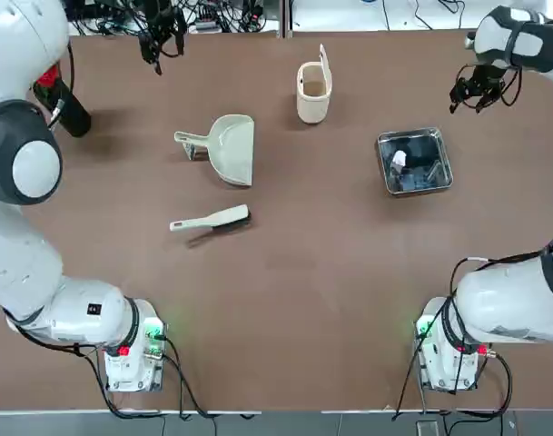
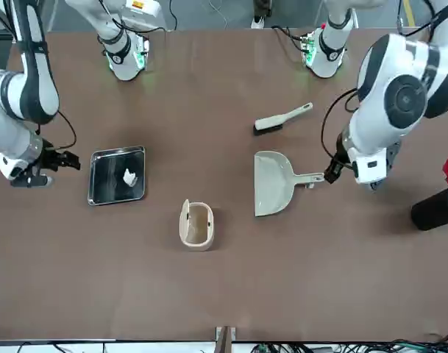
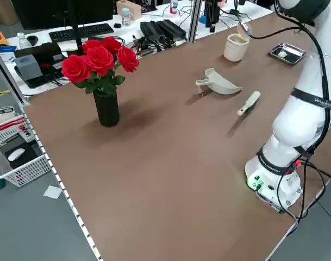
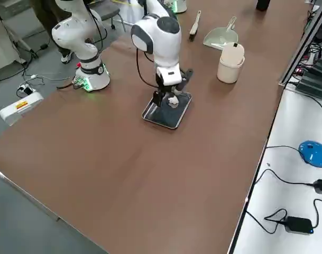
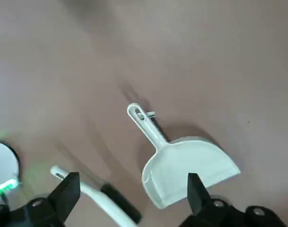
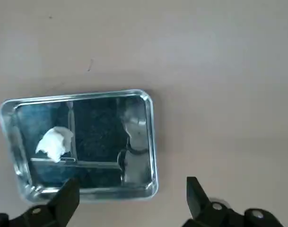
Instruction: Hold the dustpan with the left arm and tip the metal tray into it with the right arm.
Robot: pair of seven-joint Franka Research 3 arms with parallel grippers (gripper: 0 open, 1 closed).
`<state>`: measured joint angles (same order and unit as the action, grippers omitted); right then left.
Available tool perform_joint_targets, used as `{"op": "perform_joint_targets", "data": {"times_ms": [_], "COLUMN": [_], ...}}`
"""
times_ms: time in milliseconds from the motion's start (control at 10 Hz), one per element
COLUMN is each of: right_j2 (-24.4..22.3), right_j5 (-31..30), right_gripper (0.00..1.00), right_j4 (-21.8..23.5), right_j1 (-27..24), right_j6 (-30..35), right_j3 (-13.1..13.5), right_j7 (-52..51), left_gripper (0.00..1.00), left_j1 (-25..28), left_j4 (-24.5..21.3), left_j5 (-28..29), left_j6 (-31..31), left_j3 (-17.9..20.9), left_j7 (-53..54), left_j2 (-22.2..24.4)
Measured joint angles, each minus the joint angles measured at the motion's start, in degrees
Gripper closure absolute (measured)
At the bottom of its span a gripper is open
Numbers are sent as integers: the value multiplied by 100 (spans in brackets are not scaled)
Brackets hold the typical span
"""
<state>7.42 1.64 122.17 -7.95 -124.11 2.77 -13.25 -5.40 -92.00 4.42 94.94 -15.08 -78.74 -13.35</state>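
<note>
top view: dustpan (image 1: 231, 150) & metal tray (image 1: 415, 162) on brown tabletop (image 1: 285, 318); both end effectors (image 5: 133, 196) spread.

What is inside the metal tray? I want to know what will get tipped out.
A crumpled white scrap lies in the metal tray, off-centre. Nothing covers the scrap, but whatever is beneath it is hidden.

Both end effectors are held open and empty above the surface. The left end effector (image 5: 134, 201) is carried beyond its base, the arm (image 1: 26, 227) bent at its joints. The right end effector (image 6: 133, 201) is likewise reached well forward, its wrist (image 1: 521, 41) angled inward from the outer side.
</note>
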Motion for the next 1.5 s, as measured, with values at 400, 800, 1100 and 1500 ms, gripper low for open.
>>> {"op": "perform_joint_targets", "data": {"times_ms": [400,800,1100,1500], "right_j2": [866,1352,1545,1598], "right_j5": [3,7,10,124], "right_gripper": [0,1,9,49], "right_j4": [1,378,476,500], "right_j1": [-35,-74,-135,-206], "right_j6": [-762,-1816,-2136,-2137], "right_j3": [1,4,4,4], "right_j7": [-128,-271,-457,-531], "left_gripper": [1,2,2,2], "left_j1": [68,69,70,102], "left_j4": [-1841,-3367,-3869,-3914], "left_j5": [-2,-3,214,746], "left_j6": [1729,3633,4272,4874], "left_j3": [-14,-28,-29,-27], "left_j7": [-1930,-3027,-3133,-3379], "left_j2": [862,866,828,310]}}
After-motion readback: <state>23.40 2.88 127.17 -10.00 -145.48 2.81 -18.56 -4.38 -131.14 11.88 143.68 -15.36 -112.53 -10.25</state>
